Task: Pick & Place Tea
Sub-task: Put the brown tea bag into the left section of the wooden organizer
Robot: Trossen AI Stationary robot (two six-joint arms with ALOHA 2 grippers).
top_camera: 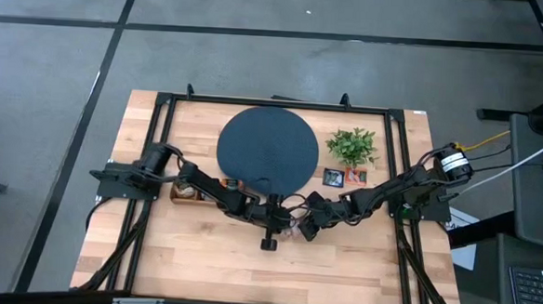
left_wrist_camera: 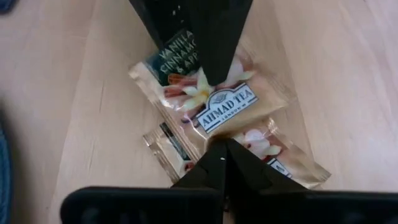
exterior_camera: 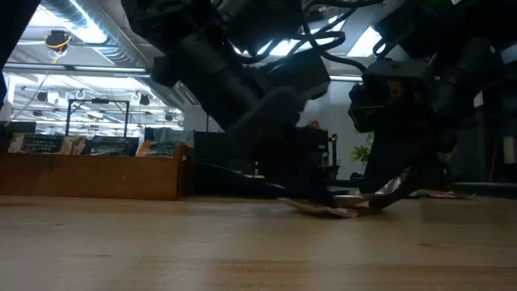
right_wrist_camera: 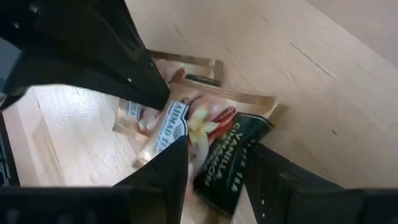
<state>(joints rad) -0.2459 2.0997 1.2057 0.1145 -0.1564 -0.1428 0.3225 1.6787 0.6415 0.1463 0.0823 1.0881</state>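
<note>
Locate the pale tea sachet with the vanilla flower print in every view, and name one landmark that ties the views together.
High view: hidden under the two grippers that meet in front of the dark disc.
Low view: lying flat on the table, centre right, pale sachet.
Left wrist view: centre of the picture.
Right wrist view: centre, between the dark fingers.
Shared landmark: the light wooden table.

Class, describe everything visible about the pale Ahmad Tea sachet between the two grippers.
The pale sachet is a flat, glossy square packet with a dark label panel reading Vanilla, Cinnamon, flower artwork and an Ahmad Tea banner. It lies tilted over a second, similar sachet on the wooden table. The shut left gripper pinches one edge; the right gripper straddles its dark end.
</note>
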